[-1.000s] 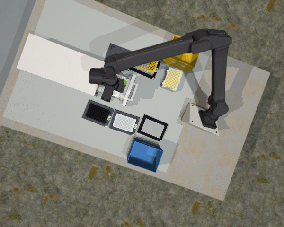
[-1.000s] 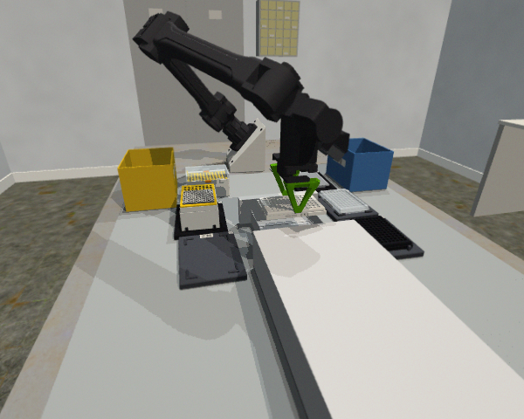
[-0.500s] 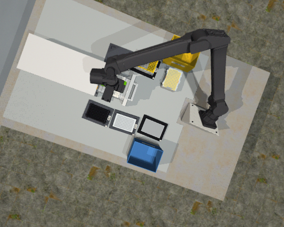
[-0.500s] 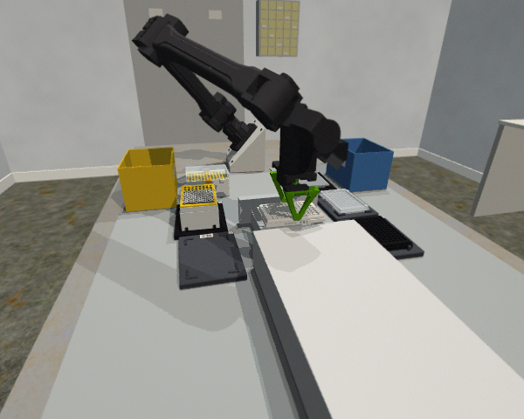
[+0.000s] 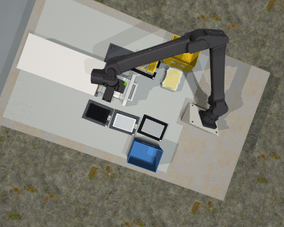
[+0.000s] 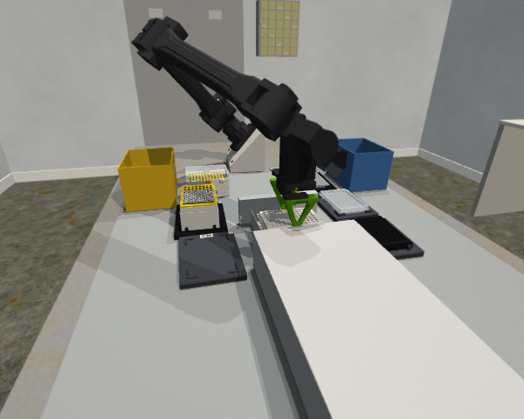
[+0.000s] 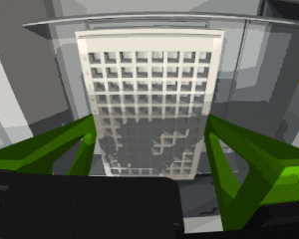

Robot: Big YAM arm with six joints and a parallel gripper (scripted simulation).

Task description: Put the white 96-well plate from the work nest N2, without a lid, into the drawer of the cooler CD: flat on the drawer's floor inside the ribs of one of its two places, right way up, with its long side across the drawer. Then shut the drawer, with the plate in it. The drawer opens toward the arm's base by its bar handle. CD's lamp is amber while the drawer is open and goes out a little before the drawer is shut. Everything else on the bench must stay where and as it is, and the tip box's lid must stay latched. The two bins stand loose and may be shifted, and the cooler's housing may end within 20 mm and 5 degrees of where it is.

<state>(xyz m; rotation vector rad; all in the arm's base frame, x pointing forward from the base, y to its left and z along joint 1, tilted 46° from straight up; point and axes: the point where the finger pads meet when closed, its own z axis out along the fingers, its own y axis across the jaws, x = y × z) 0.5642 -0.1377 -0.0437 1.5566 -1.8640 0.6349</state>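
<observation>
My gripper [image 7: 149, 120] is shut on the white 96-well plate [image 7: 149, 103], with one green finger on each long side. The plate is right way up and level. In the overhead view the gripper [image 5: 111, 93] and plate [image 5: 117, 93] are over the open drawer [image 5: 127, 90] of the cooler CD [image 5: 56, 63]. In the side view the plate [image 6: 289, 217] sits low inside the drawer [image 6: 258, 211], between the green fingers [image 6: 298, 209]. I cannot tell if it touches the drawer's floor. The drawer's bar handle [image 5: 128, 90] faces the arm's base.
A black plate [image 5: 97, 113], a white plate [image 5: 123, 122] and an empty black nest [image 5: 153, 127] lie in a row before the drawer. The blue bin [image 5: 144, 155] and yellow bin [image 5: 183, 58] stand at the sides. Tip boxes [image 5: 149, 65] [image 5: 172, 78] are near the yellow bin.
</observation>
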